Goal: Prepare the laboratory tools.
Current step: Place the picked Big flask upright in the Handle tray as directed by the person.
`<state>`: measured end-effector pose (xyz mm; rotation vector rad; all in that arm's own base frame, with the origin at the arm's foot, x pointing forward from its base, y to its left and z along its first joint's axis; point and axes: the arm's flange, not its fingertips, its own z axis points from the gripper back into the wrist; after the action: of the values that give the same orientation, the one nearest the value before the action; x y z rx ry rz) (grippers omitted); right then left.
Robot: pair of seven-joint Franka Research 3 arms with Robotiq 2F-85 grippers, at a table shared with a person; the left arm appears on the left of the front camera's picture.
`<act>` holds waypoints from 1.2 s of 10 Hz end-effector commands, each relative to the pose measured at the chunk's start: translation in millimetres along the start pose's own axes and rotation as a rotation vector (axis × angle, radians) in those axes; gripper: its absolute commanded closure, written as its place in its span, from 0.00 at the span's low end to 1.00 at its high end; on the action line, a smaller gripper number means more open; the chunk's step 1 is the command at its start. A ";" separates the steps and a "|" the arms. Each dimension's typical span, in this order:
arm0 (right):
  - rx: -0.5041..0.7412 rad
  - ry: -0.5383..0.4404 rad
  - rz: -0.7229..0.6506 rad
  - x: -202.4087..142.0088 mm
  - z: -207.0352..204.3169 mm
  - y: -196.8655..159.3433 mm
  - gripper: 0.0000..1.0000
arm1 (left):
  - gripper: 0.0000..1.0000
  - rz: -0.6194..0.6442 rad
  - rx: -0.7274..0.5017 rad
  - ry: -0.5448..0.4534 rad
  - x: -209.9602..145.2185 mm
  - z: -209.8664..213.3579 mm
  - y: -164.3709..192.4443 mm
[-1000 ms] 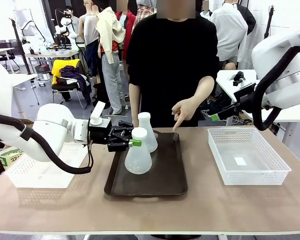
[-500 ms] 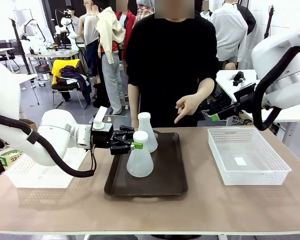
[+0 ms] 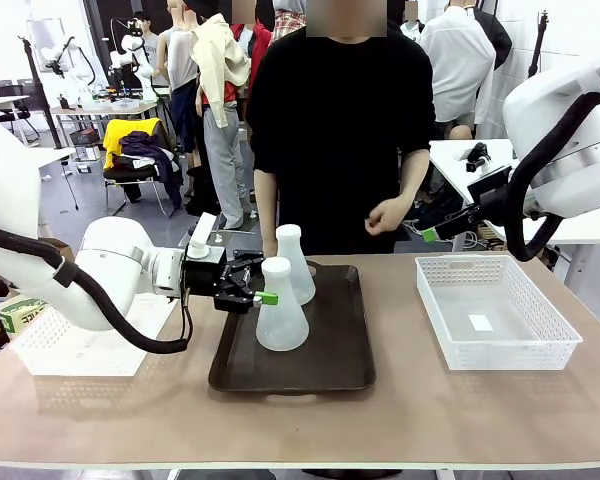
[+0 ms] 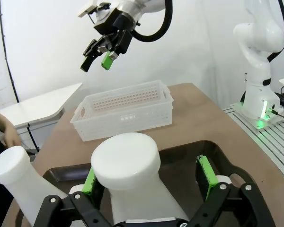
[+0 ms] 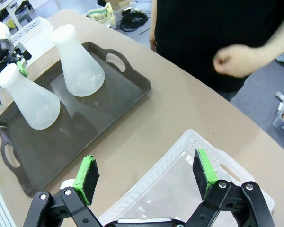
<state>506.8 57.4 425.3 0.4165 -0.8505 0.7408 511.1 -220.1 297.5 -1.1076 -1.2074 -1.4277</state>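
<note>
With both flasks, near (image 3: 280, 318) and far (image 3: 294, 264), upright on the brown tray (image 3: 345, 362) on the counter, we judge the task nearly done: our left gripper (image 3: 258, 287) brackets the near neck, jaws wide, grasping nothing, while our right gripper (image 5: 146, 177) hangs wide and empty above the white basket (image 5: 180, 182).

Centre of the front frame: the brown tray (image 3: 320, 350) carries two obstacles along its left side, the near flask (image 3: 280, 308) and the far flask (image 3: 293, 262), close together. The left gripper (image 3: 263, 285) brackets the near flask's neck with open jaws, blocking approach from picture left. The tray's right half is bare. Centre right, bare table (image 3: 390, 300) gives clear passage between tray and white basket (image 3: 495, 312). The person's hand (image 3: 385, 215) hangs above the far edge.
</note>
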 end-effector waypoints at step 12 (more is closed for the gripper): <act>0.002 0.015 -0.010 1.1 2.2 0.8 0.00 | 0.00 0.068 0.029 0.074 5.7 11.8 3.6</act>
<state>506.8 57.4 425.3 0.4166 -0.8505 0.7408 515.8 -208.9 304.5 -1.0577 -1.1010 -1.3705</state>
